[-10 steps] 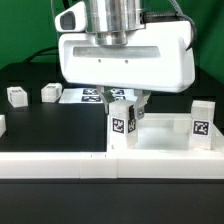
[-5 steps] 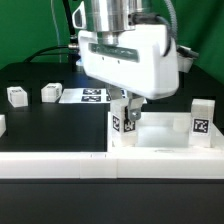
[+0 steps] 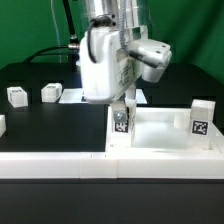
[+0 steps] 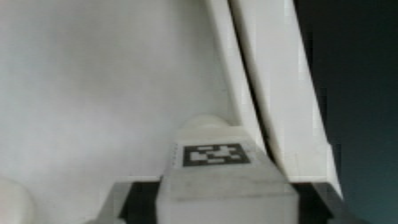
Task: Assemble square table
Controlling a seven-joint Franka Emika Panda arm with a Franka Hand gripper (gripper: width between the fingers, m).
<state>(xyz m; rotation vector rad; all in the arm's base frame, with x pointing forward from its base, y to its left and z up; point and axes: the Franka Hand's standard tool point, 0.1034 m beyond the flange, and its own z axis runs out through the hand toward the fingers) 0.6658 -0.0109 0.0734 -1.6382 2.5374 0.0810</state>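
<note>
Black bench [image 3: 60, 130], green backdrop. We are watching wrist swinging round since a second ago; gripper [image 3: 122, 106], jaws partly closed, is pinching upright leg [image 3: 121, 124] at slab's [image 3: 160, 135] corner on exterior view's left. We are judging leg is being screwed into socket.

Marker board [image 3: 70, 95] — white low wall [image 3: 50, 165]

The arm's silvery ribbed wrist cylinder [image 3: 108, 15] tops a glossy white boxy hand body [image 3: 100, 65], with a rounded white camera pod [image 3: 152, 55] at its three o'clock side, thin dark cables [image 3: 68, 22] toward eleven o'clock, and silvery-grey fingers [image 4: 128, 207] beneath.
</note>
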